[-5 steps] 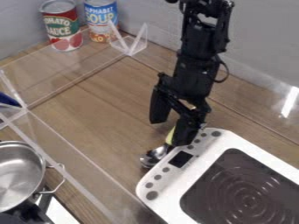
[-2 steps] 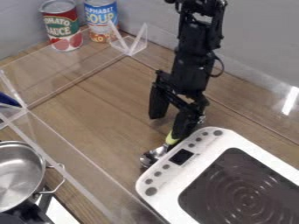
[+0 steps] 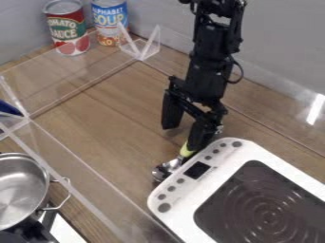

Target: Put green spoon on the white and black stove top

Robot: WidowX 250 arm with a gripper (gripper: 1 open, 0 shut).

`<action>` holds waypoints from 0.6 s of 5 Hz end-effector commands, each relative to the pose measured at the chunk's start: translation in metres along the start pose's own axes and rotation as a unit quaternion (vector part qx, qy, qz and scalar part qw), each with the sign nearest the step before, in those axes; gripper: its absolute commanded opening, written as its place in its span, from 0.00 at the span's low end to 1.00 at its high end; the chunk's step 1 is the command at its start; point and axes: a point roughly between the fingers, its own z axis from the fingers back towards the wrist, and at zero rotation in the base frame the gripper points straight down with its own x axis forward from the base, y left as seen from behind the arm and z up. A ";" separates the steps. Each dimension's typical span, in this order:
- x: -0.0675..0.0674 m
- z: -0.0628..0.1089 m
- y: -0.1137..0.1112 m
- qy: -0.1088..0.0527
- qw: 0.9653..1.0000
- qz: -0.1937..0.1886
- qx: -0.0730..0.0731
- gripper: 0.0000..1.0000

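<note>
The scene is viewed by a single camera set high and fairly close, angled down across the wooden surface point(image 3: 114, 114), with the arm seen from its front and cans point(image 3: 86, 26) at the far edge.

Brown wood-grain tabletop point(image 3: 114, 114): smooth, slight sheen. Green spoon point(image 3: 188, 144): yellow-green plastic handle, shiny silver metal bowl. White and black stove top point(image 3: 241, 197): glossy white plastic body, black ringed surface. Steel pot point(image 3: 19, 195): polished metal.
</note>
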 end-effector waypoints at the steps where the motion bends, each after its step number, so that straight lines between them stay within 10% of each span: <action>1: 0.001 0.020 0.000 -0.027 0.998 -0.052 0.030 1.00; 3: 0.001 0.022 -0.005 -0.029 0.993 -0.104 0.055 1.00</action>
